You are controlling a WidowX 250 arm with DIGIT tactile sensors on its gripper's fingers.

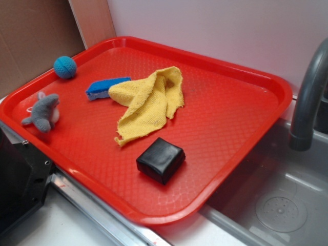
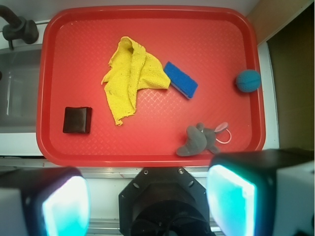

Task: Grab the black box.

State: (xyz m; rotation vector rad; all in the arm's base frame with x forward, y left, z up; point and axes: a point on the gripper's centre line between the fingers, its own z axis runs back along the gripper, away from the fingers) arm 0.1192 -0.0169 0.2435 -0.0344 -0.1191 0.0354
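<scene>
The black box (image 2: 77, 120) lies alone on the red tray (image 2: 147, 152), near its left edge in the wrist view, beside the yellow cloth (image 2: 130, 78). The gripper (image 2: 147, 196) is high above the tray's near rim, its fingers (image 2: 231, 196) wide apart, well away from the box.

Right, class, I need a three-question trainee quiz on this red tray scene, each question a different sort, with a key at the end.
1. True or false: the yellow cloth covers the black box.
2. Which thing does the cloth touch? A) blue ball B) blue sponge C) grey plush toy
3. Fill in: every item lies on the red ____.

Key: 1 false, the box lies apart from the cloth; 2 B; 3 tray. The gripper is above the tray's near edge, holding nothing.
</scene>
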